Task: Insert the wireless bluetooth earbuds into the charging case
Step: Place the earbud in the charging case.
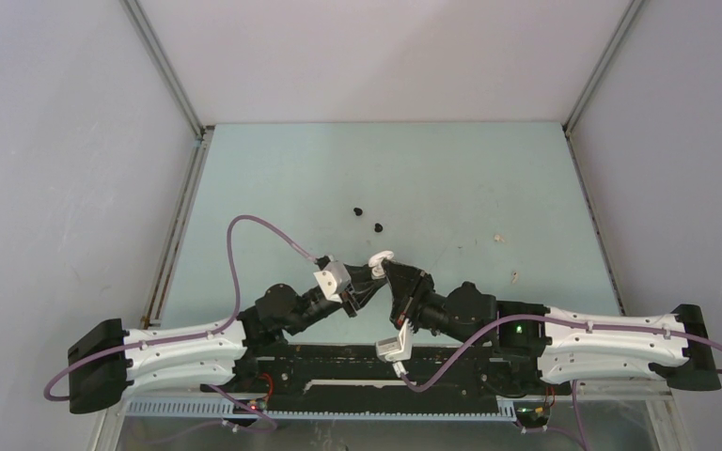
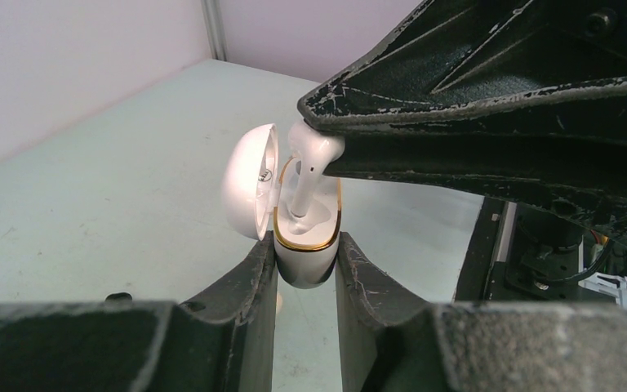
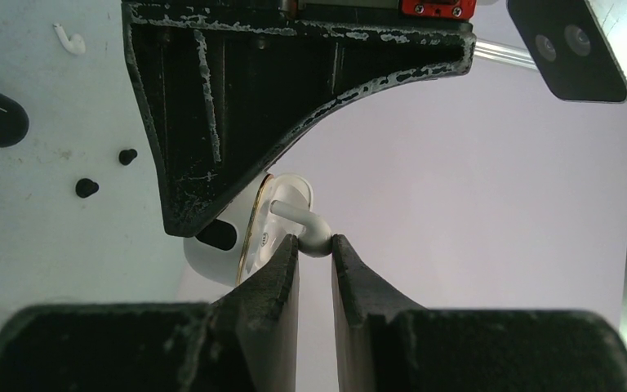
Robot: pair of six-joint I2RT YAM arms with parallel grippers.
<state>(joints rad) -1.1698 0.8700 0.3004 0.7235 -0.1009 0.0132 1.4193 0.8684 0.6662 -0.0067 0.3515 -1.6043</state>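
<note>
Left gripper (image 2: 306, 249) clamps the white, gold-rimmed charging case (image 2: 306, 265) upright between its fingers, lid (image 2: 245, 180) swung open to the left. Right gripper (image 2: 324, 135) enters from upper right, pinching a white earbud (image 2: 310, 159) just above the case. The stem points down into the open cavity; seating unclear.

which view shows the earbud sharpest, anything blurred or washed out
left wrist: white earbud and charging case sharp, near fingers blurred; right wrist: same bud crisp, bright wall behind; top external: even light, black buds mere specks
</note>
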